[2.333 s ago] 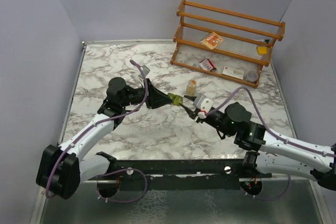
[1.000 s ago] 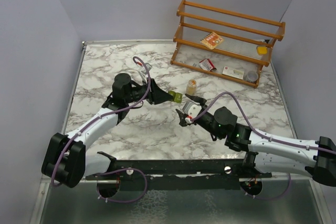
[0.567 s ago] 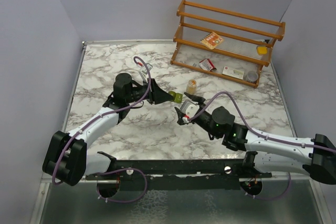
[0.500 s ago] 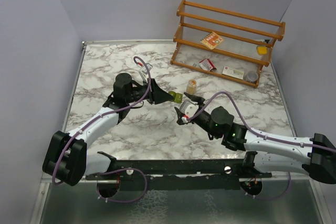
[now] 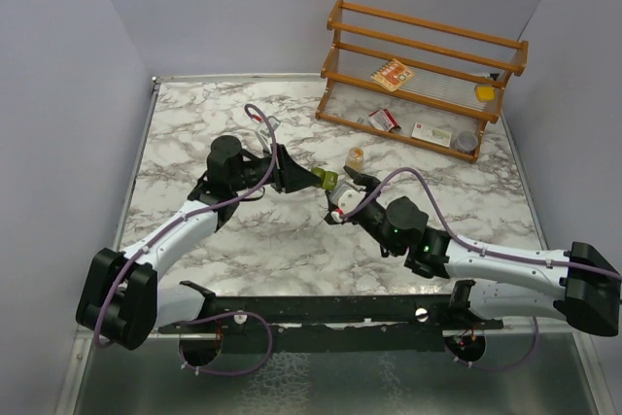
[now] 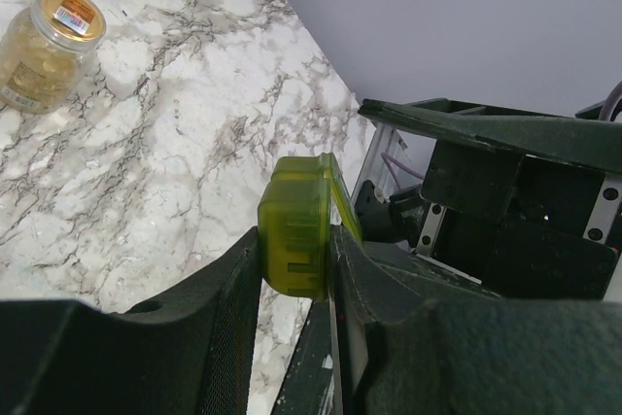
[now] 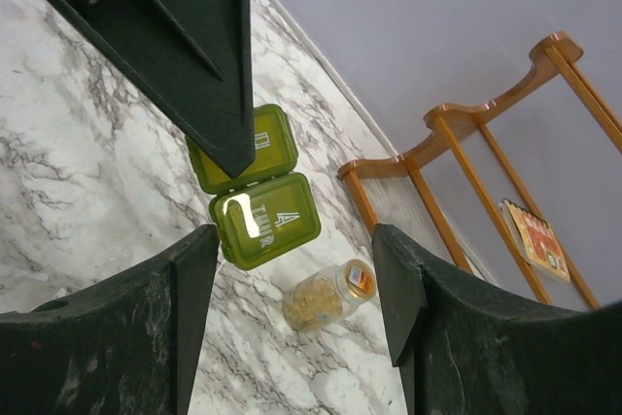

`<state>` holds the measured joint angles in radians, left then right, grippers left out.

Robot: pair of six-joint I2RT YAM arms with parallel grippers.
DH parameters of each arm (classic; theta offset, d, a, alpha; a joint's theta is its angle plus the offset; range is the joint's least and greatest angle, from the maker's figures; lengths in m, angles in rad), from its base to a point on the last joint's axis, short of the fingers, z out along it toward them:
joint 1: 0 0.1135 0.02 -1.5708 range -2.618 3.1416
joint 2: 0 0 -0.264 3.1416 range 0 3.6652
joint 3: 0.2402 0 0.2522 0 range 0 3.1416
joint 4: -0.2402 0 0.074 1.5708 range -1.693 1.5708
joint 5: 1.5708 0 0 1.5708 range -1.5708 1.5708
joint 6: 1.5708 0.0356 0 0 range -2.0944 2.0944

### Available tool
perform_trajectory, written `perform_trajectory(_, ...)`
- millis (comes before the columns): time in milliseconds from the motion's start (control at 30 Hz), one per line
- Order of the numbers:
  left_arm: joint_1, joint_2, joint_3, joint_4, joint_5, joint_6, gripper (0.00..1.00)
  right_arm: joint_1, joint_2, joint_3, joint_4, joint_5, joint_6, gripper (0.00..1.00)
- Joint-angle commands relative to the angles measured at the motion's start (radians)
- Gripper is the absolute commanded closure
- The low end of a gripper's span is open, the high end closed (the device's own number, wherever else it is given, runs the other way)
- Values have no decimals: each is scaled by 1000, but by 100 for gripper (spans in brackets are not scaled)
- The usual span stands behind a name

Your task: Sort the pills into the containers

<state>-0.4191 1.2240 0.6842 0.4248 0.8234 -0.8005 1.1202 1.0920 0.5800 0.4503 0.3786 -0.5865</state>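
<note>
Pill box [image 6: 296, 230] clenched at one end in my left tool [image 6: 292, 274], off the tabletop [image 5: 194, 123], lids shut. Right tool [image 7: 292, 240] spread, empty, at its 5 o'clock; pill bottle [image 5: 356, 159] at 2. Risk: prying the lid twists the box from that shallow pinch.

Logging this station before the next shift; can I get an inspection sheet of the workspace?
Surface: marble table, a clear bottle loose on it.
Job's things: green pill box, lids shut, held above the table; pills inside the clear bottle standing nearby.
Clutter: wooden rack holding cartons and a yellow block.
Grippers: left gripper shut on the pill box; right gripper open, facing it.
Cables: purple cables along both arms.
Surroundings: plain grey walls.
</note>
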Motion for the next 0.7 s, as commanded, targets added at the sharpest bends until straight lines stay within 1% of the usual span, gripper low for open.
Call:
perform_trajectory(0,0,-39,-1,26,17,-12,100,9,23,-3,88,98,-26,36)
perform_trajectory(333,-2,-45,-15,26,22,-13,100,9,21,-6,154,109,-45,39)
perform_trajectory(667,-1,-34,-21,26,17,-6,100,7,-12,2,128,104,-35,40)
